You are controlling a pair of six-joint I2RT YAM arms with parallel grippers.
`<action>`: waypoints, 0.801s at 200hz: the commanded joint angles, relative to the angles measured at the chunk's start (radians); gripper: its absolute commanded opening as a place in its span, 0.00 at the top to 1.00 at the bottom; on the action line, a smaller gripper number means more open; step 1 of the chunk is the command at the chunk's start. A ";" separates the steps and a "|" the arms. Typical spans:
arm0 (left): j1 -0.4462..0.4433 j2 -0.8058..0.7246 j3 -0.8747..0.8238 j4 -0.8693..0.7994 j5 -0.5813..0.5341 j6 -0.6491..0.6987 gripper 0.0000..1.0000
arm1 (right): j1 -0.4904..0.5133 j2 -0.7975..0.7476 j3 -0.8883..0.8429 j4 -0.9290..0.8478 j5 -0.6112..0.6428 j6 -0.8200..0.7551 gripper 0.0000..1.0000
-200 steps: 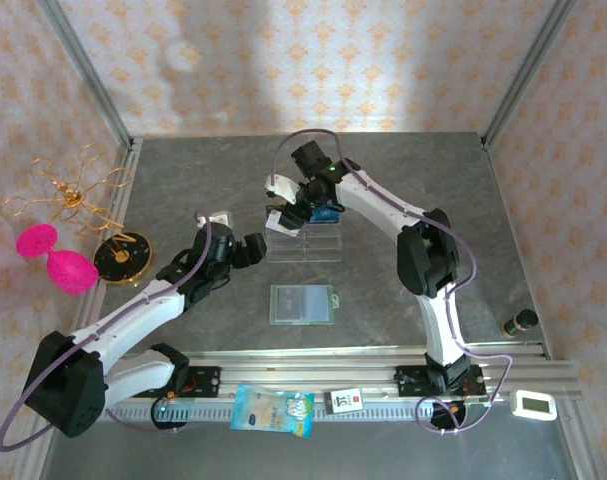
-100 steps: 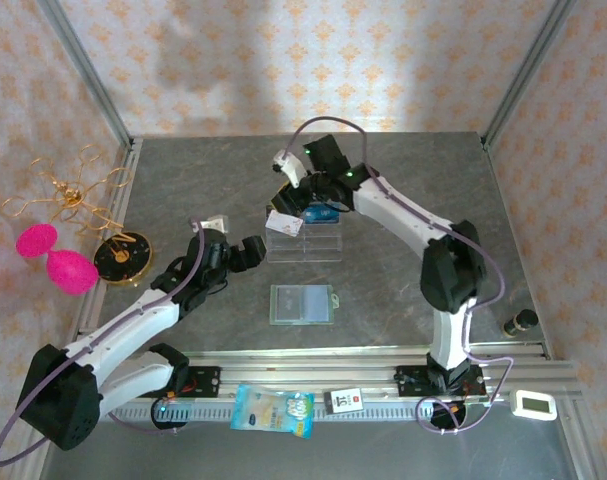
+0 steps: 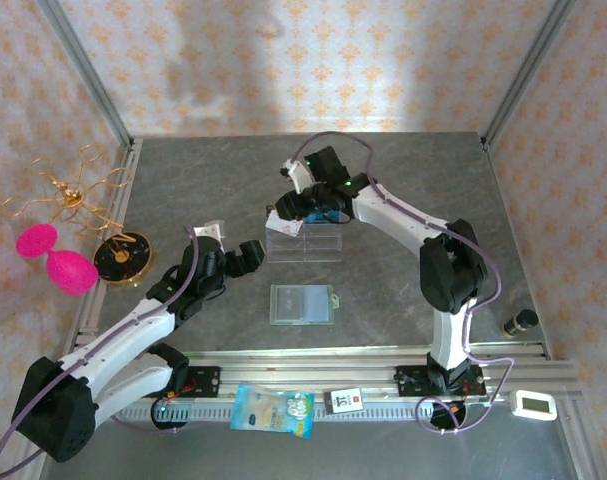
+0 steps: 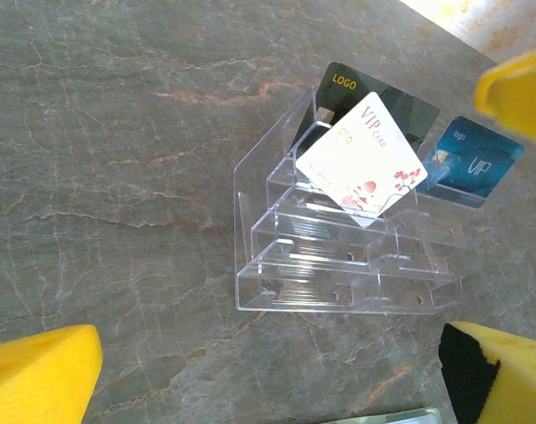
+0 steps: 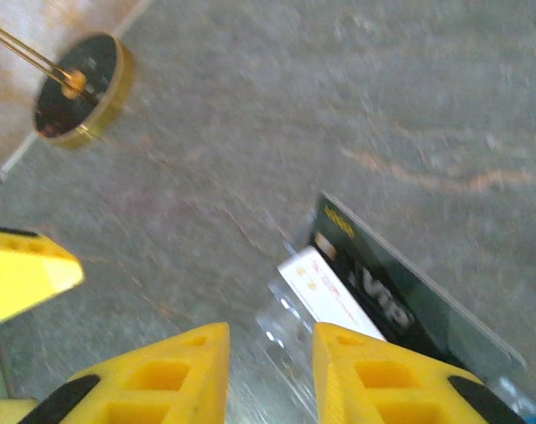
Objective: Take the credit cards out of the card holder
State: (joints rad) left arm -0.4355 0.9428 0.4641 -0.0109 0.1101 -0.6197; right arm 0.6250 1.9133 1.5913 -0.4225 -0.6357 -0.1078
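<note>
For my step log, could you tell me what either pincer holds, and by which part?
Nothing is held: left pincer and right pincer are open and empty; the white card rests in the clear rack.

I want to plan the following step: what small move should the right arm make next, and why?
Probably bring the right gripper to a card in the clear rack and close on it: its jaws hold nothing, and the white card still sits there, tilted.
</note>
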 commanded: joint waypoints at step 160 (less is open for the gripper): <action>0.011 -0.032 0.005 0.024 0.056 0.017 0.04 | 0.016 0.125 0.150 -0.169 0.161 -0.200 0.69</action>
State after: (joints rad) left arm -0.4355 0.9138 0.4637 -0.0097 0.1535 -0.6193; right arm 0.6273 2.0037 1.7027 -0.5591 -0.4858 -0.2718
